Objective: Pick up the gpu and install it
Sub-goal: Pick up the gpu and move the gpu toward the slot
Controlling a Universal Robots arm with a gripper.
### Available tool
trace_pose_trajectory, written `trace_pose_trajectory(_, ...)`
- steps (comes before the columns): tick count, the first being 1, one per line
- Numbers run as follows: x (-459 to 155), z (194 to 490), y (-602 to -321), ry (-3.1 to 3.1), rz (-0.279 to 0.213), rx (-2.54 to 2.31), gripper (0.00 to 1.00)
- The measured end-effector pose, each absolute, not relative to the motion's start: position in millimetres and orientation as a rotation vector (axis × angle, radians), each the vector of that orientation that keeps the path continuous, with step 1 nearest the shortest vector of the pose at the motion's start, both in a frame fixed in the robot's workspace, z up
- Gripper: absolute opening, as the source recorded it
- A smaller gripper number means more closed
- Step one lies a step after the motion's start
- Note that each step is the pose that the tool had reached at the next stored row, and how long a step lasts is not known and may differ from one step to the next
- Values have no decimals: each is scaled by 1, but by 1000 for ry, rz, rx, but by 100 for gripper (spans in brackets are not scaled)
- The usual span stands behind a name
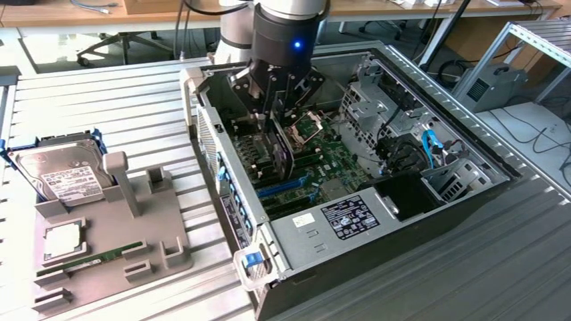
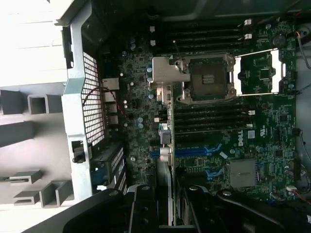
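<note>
Evidently the gripper [image 1: 278, 110] [image 2: 165, 206] is clamping the gpu [image 1: 285, 150] [image 2: 164, 179] edge-on, the card hanging straight below its fingers inside the computer case [image 1: 203, 100], just above the motherboard [image 1: 337, 162], and seating it well is likely calling for a plumb card aligned along the blue slot [image 1: 283, 186] beneath.

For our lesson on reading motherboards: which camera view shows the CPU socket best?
The wrist view: the CPU socket faces the camera, unobstructed. In the exterior view the socket appears slanted, close beside the gripper holding the gpu.
</note>
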State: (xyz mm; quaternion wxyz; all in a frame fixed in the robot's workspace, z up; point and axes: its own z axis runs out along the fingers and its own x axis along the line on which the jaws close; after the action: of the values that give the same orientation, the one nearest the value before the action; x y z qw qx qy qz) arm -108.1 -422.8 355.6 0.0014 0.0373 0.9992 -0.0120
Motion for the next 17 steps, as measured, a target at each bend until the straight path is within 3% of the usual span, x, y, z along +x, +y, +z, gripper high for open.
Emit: trace_pose_trajectory(17, -78, 347, -418, 3137, -38, 117, 27)
